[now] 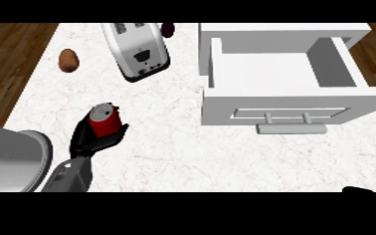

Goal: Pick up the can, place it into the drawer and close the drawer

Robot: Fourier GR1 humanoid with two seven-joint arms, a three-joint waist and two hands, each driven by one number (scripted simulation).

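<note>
A red can (103, 119) with a silver top stands on the white marble counter (183, 149) at the left. My left hand (89, 140) comes up from below it, thumb and fingers curled round the can's lower part. To the right, the white drawer (279, 107) stands pulled out with its inside bare, and its bar handle (291, 128) faces me. Only a black sliver of my right hand (358, 189) shows at the lower right corner.
A silver toaster (137, 50) lies at the back centre-left, with a dark purple object (167, 29) just behind it. A brown potato (68, 60) sits at the far left. A grey rounded shape (21, 159) fills the lower left. Wooden floor (18, 55) shows beyond the counter's left edge.
</note>
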